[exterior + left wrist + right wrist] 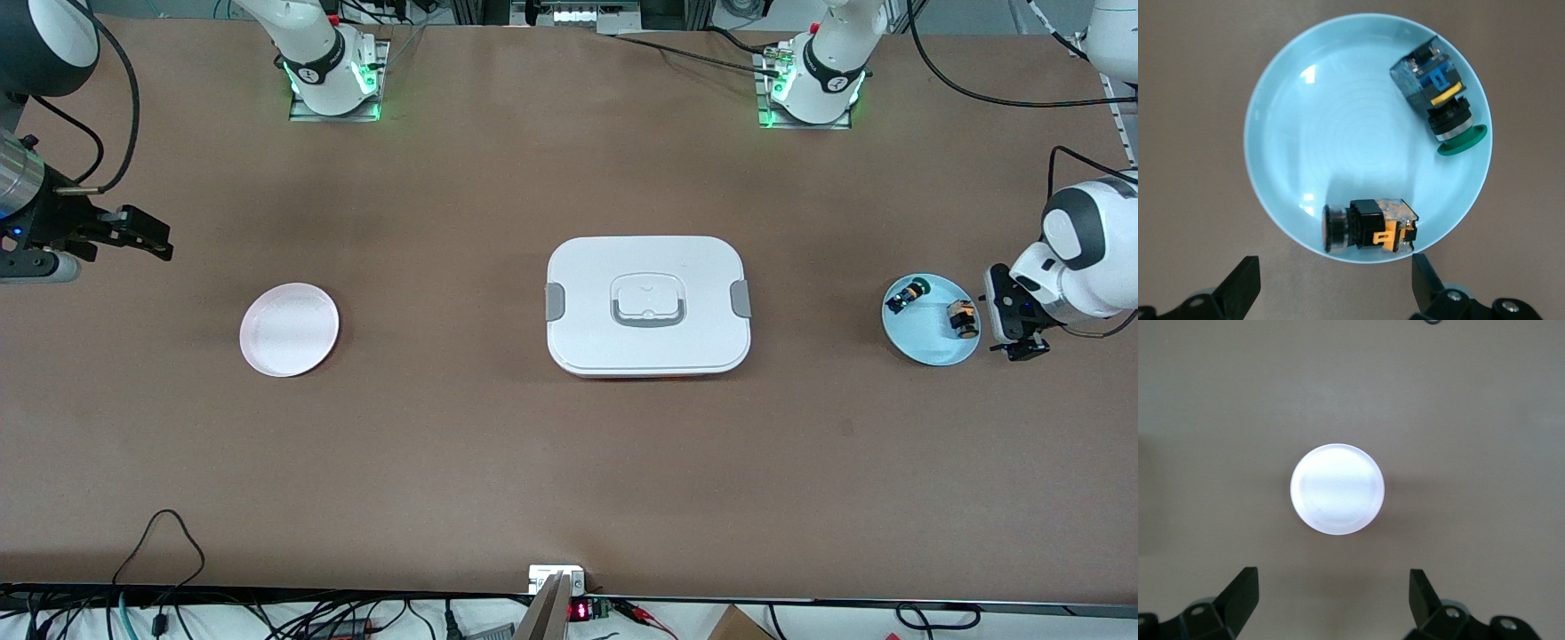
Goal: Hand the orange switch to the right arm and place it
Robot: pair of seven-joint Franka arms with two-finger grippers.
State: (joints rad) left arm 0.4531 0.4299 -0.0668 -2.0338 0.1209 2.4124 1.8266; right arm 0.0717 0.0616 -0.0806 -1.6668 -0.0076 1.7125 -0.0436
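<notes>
The brown table (498, 444) carries a pale pink plate (289, 330) toward the right arm's end, a white lidded box (648, 306) (grey clasps) mid-table, and a light blue plate (929, 320) toward the left arm's end

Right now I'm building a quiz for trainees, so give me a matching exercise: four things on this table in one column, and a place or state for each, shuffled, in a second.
Things:
1. orange switch
2. green switch
3. pink plate
4. white box

Places or states:
A. lid on, at the table's middle
B. bare, toward the right arm's end
C. on the blue plate, lying on its side near the rim by the left pincer
D. on the blue plate, farther from the front camera than the other switch

Pairs: 1-C, 2-D, 3-B, 4-A
</notes>
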